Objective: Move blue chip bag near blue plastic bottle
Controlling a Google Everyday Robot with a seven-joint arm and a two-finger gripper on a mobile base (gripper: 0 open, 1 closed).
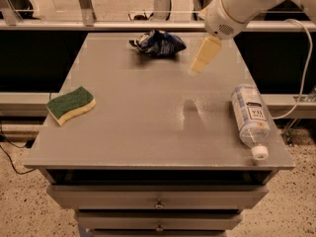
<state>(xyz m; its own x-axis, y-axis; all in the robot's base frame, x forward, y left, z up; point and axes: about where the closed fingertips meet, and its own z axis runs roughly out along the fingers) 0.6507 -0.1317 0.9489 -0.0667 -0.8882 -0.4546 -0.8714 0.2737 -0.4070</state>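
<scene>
The blue plastic bottle [250, 118] is lying capped at the surface's [138, 132] near right edge, its contents unclear, while the blue chip bag [158, 43] is sitting far centre and the gripper [200, 63] is hovering just right of it, clenched or released I cannot tell.

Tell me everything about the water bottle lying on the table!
The blue plastic bottle lies on its side near the right edge of the grey table. Its white cap points toward the front edge. It looks like clear, pale bluish plastic, with a white label carrying dark print. Only the table touches it. The pincer hangs in the air farther back, closer to the blue chip bag, well apart from the bottle.
</scene>
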